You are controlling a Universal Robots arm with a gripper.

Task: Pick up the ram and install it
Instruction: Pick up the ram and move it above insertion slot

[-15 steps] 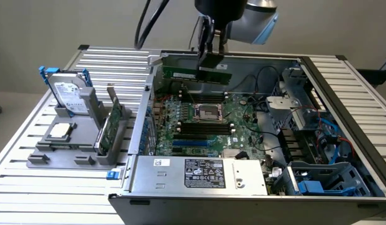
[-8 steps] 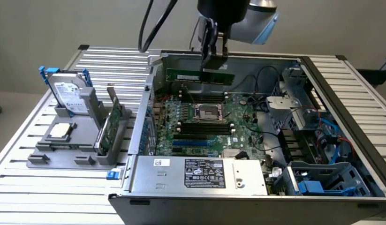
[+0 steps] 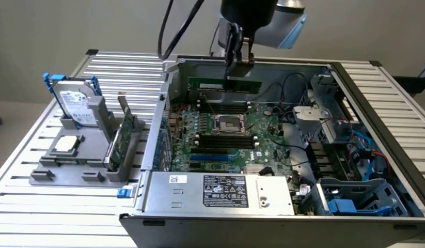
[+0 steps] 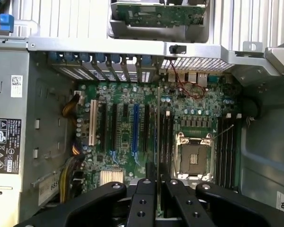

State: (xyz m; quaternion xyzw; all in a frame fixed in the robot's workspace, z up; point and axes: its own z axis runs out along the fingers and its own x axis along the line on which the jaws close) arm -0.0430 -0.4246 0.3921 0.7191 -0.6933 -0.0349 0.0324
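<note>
The matte black gripper [image 4: 157,175], its flat bolted fingers [image 4: 143,198] set narrow, pinches the ram [image 3: 218,84] by its upper edge. The ram is a long, thin green board stick carrying dark chips, and from the wrist it reads as a mere sliver running straight out from between the fingers. It hangs level just under the hand, inside the open grey sheet-metal case [image 3: 198,63], with the green motherboard [image 3: 271,132], its square metal processor socket [image 3: 231,123] and black ribbed memory slots [image 3: 226,140] lying below.
</note>
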